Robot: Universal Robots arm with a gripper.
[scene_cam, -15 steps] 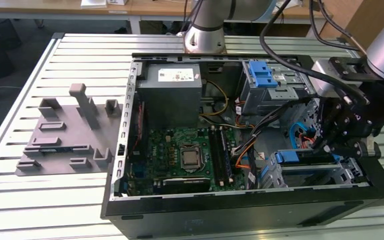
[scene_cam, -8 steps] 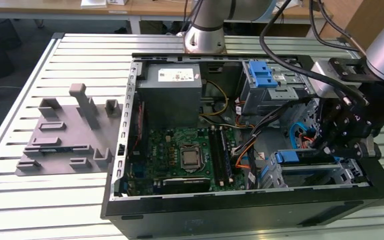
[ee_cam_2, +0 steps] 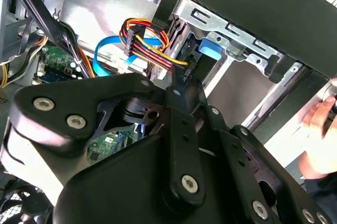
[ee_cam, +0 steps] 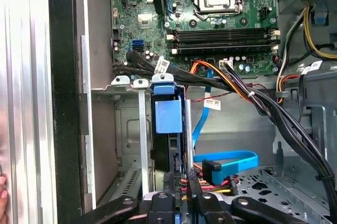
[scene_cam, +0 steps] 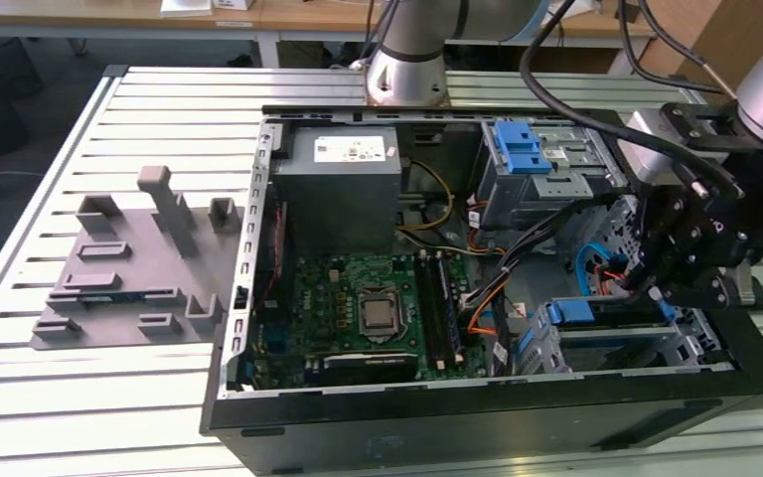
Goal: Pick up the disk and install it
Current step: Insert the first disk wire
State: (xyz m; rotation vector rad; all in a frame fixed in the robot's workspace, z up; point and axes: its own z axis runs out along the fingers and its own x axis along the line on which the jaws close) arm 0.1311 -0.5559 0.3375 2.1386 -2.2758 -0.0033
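At the drive-cage corner of the computer case (scene_cam: 488, 417), we log the end effector (ee_cam: 182, 198) lowered inside the case walls, its black linkage just above the cage. We cannot tell from any view whether it is clamped or released.

- The disk (ee_cam: 168, 129) stands on edge in a slot of the metal drive cage (ee_cam: 124, 129), at the case corner. Its blue carrier tab faces the first wrist view. In the exterior view the same blue frame (scene_cam: 591, 314) sits in the cage directly under the end effector (scene_cam: 660, 286). The second wrist view shows the blue tab (ee_cam_2: 209, 50) against the cage rail.
- A bundle of black, orange and red cables (ee_cam: 237, 84) crosses the case interior just beside the disk. A flat blue data cable (ee_cam: 226, 158) loops on the case floor next to it.
- A person's hand (ee_cam_2: 318, 139) rests outside the case wall, near that corner.
- The motherboard (scene_cam: 369, 308) lies flat mid-case, with its bare processor exposed.
- Toward the far end of the case we note a bright blue latch (scene_cam: 521, 149) on the upper bay, with the power supply (scene_cam: 342, 174) beside it.
- A grey holder plate (scene_cam: 123, 273) with upright posts lies on the slatted surface (scene_cam: 90, 397), right beside the case, on the exterior view's left.
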